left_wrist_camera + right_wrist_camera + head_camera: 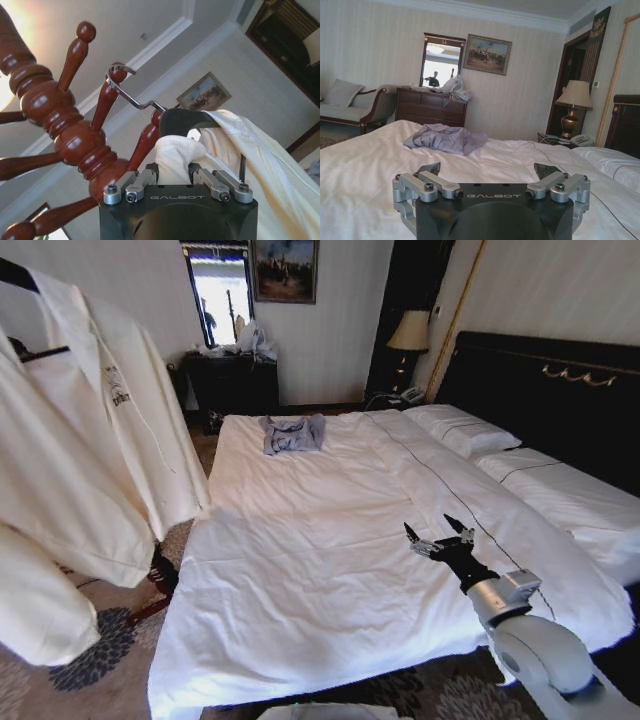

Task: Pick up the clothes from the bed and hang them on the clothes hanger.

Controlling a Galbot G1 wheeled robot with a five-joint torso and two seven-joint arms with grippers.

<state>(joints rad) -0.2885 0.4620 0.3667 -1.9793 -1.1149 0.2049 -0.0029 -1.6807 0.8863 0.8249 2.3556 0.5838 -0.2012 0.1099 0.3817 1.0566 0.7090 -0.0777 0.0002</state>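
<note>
The cream clothes [90, 460] hang at the far left, beside the bed [300, 550], on the black clothes hanger [14, 274]. In the left wrist view my left gripper [172, 175] is shut on a bunch of the clothes [175, 155] just below the clothes hanger [180, 122]. The hanger's silver hook [125, 92] curls around a peg of the dark red wooden post [75, 135]. My right gripper [432, 532] hovers open and holds nothing over the right half of the bed [360, 165]. It also shows as the right gripper [489, 170] in its own wrist view.
A small grey-blue garment [293, 432] lies near the bed's far end. The black headboard [560, 390] and pillows [465, 430] are on the right. A dark dresser [430, 106], a lamp [574, 107] and a sofa [350, 105] stand by the far wall. Patterned carpet [90, 650] lies left of the bed.
</note>
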